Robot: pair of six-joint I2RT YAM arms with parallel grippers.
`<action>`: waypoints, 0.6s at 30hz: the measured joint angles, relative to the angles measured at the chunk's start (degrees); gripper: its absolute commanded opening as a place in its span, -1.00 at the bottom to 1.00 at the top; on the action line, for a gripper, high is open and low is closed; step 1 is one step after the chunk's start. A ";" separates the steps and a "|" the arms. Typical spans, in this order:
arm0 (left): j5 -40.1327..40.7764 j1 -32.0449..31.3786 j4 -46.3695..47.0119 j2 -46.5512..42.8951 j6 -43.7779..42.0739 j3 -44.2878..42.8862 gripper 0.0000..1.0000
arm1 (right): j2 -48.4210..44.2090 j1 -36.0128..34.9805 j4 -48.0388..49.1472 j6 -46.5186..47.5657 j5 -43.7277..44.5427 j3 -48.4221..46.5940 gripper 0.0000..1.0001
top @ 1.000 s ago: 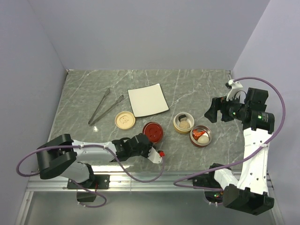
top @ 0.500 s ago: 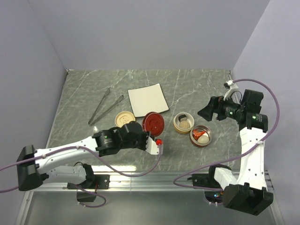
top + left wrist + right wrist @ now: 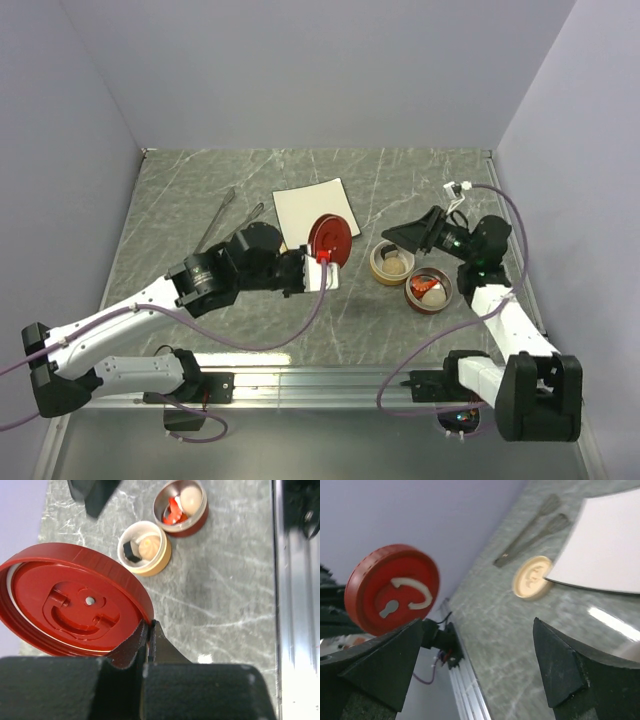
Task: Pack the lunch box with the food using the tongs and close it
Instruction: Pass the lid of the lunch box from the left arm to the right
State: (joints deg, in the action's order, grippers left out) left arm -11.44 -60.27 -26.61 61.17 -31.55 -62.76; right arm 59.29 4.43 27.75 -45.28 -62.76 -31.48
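Note:
My left gripper point(image 3: 325, 260) is shut on the rim of the lunch box's red lid point(image 3: 330, 238), holding it tilted above the table by the plate's corner; the left wrist view shows the jaws point(image 3: 150, 624) pinching the lid point(image 3: 75, 600). My right gripper point(image 3: 392, 238) stands open and empty, facing the lid point(image 3: 392, 587). The beige tier point(image 3: 145, 555) holds a dark sushi roll point(image 3: 131, 550) and a beige ball point(image 3: 151, 545). In the red tier point(image 3: 181, 507) lie a shrimp point(image 3: 172, 512) and an egg point(image 3: 191, 497). The tongs point(image 3: 530, 530) lie at the far left, partly hidden in the top view.
A white square plate point(image 3: 312, 205) lies at the back middle. A beige lid point(image 3: 532, 576) rests near its corner, hidden under my left arm in the top view. The metal rail point(image 3: 320, 375) runs along the near edge.
My left arm has lifted the red lid almost straight up off the table. My right gripper has swung left, over the beige tier.

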 measured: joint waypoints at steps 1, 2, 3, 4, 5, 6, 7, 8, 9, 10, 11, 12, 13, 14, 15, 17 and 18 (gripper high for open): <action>-1.07 0.81 -0.48 0.90 1.14 -1.42 -0.99 | 0.66 -1.92 5.18 -3.04 0.57 1.16 0.89; -1.92 1.42 -0.68 1.60 1.97 -2.49 -0.99 | 1.49 -3.69 10.86 -6.27 1.05 2.34 0.86; -2.95 1.95 -1.11 2.32 2.84 -3.48 -0.99 | 2.62 -5.05 17.05 -9.49 1.64 3.45 0.83; -3.93 2.51 -1.33 3.10 3.82 -4.59 -0.99 | 3.85 -5.99 22.08 -12.07 2.34 4.24 0.75; -5.07 3.19 -1.57 3.98 4.72 -5.73 -0.99 | 5.46 -6.78 27.28 -14.78 3.26 4.98 0.70; -5.88 3.56 -1.70 4.63 5.57 -6.56 -0.99 | 7.32 -7.54 31.69 -17.77 4.22 5.53 0.65; -6.64 4.00 -1.73 5.33 6.36 -7.41 -0.99 | 8.96 -8.20 34.21 -19.91 4.96 5.68 0.56; -7.37 4.35 -1.75 6.01 7.26 -8.17 -0.99 | 11.10 -8.92 36.98 -22.56 5.84 5.68 0.52; -8.02 4.55 -1.86 6.60 8.13 -8.87 -0.99 | 13.60 -9.66 39.36 -25.70 6.91 5.62 0.50; -8.50 4.72 -1.81 7.13 8.90 -9.49 -0.99 | 16.13 -10.32 41.03 -28.83 7.61 5.51 0.47; -8.87 4.85 -1.75 7.56 9.70 -9.94 -0.99 | 18.29 -10.84 42.18 -31.36 8.15 5.22 0.46; -9.29 5.01 -1.77 8.00 10.36 -10.38 -0.99 | 20.70 -11.32 42.69 -34.03 8.87 4.74 0.46; -9.62 5.18 -1.68 8.39 11.21 -10.84 -0.99 | 22.69 -11.74 42.82 -36.44 9.75 4.39 0.45; -9.86 5.38 -1.70 8.76 11.87 -11.34 -0.99 | 24.24 -12.28 43.04 -38.71 10.56 4.24 0.44; -9.94 5.51 -1.57 9.03 12.41 -11.74 -0.99 | 24.90 -12.52 43.06 -40.04 11.13 4.15 0.44; -10.19 6.03 -1.29 9.66 14.05 -12.79 -0.99 | 25.42 -13.60 43.23 -43.12 12.52 3.91 0.44; -10.25 6.25 -1.03 9.92 14.75 -13.20 -0.99 | 25.38 -14.23 43.63 -44.22 12.87 3.61 0.44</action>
State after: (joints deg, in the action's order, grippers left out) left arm -21.69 -54.02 -27.64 71.09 -16.80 -75.96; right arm 84.66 -9.80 71.37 -89.49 -49.89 -27.88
